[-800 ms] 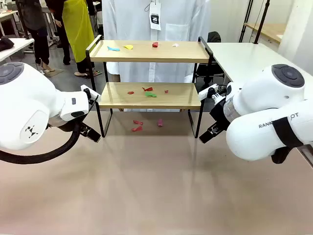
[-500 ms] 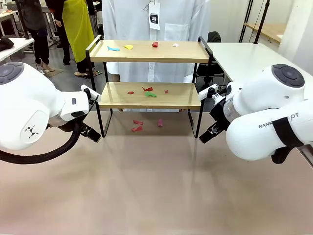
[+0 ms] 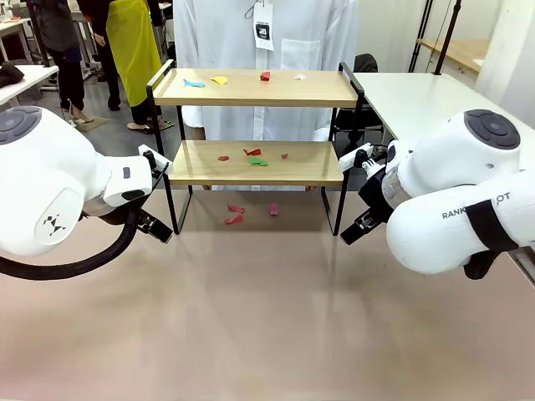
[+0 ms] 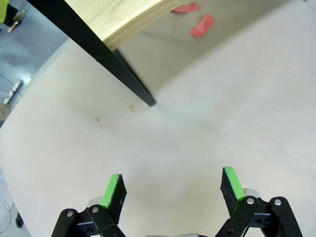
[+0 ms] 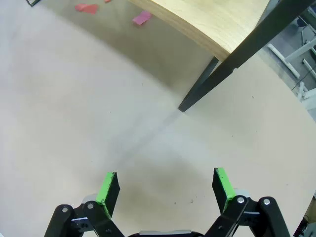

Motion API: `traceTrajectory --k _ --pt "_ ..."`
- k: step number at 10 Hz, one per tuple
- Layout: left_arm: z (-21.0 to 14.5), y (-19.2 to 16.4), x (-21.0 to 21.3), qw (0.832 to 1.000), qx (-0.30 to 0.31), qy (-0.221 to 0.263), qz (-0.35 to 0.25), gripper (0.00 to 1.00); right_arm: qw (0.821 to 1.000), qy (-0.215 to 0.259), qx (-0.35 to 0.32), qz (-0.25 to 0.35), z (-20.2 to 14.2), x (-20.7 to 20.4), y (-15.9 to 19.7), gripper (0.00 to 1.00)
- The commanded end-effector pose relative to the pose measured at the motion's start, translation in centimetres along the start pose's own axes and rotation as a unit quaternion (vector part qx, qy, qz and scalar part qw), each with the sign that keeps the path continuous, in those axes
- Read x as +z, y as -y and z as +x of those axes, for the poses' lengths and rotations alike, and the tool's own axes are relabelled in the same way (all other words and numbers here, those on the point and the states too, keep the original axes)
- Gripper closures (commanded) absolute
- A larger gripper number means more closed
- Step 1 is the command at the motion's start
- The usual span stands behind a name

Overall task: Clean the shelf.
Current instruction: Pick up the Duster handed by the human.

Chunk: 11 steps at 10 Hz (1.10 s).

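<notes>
The shelf [image 3: 255,88] stands at the far middle of the table, two light wooden boards in a black frame. Small coloured paper scraps lie on its top board [image 3: 219,80], on its lower board [image 3: 256,159] and on the table beneath it [image 3: 234,219]. My left gripper [image 4: 172,190] is open and empty over bare table near the shelf's front left leg [image 4: 123,71]. My right gripper [image 5: 165,190] is also open and empty, near the front right leg [image 5: 210,84]. Red scraps [image 4: 202,24] and pink scraps [image 5: 141,18] show under the lower board.
A person in a white coat [image 3: 263,42] stands right behind the shelf. Both bulky arms [image 3: 50,188] [image 3: 451,200] flank the shelf at left and right. A second white table [image 3: 418,96] adjoins at the far right. Bare tabletop [image 3: 267,309] stretches in front.
</notes>
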<state>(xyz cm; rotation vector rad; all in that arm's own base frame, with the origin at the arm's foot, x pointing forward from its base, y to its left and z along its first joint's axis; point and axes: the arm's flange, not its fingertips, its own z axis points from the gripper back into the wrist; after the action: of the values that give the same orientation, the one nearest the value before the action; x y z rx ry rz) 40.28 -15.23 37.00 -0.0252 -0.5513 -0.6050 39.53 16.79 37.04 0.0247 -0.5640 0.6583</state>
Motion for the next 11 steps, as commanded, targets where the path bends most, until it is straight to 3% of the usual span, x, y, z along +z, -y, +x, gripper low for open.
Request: traceTrajectory --k 1,3,6,8,11 --pt "0.0 -0.1 0.0 1.0 0.0 0.0 0.0 0.0 1.0 0.0 0.0 0.0 0.0 0.0 0.0 0.0" --pt "0.9 -0.3 1.4 1.0 0.0 0.01 -0.015 0.0 1.0 0.018 -0.005 -0.015 1.8 1.1 0.8 0.0" --pt "3.7 -4.5 7.9 0.997 -0.004 0.036 -0.062 0.0 0.998 0.061 -0.031 -0.003 4.9 7.3 4.6 0.0" --pt "4.0 -8.9 10.7 0.991 -0.023 0.052 -0.125 0.0 0.994 0.094 -0.048 0.006 4.1 11.0 8.4 0.0" --pt "1.5 -15.5 11.4 0.966 -0.113 0.11 -0.204 0.0 0.985 0.151 0.001 0.08 0.1 14.6 15.4 0.0"
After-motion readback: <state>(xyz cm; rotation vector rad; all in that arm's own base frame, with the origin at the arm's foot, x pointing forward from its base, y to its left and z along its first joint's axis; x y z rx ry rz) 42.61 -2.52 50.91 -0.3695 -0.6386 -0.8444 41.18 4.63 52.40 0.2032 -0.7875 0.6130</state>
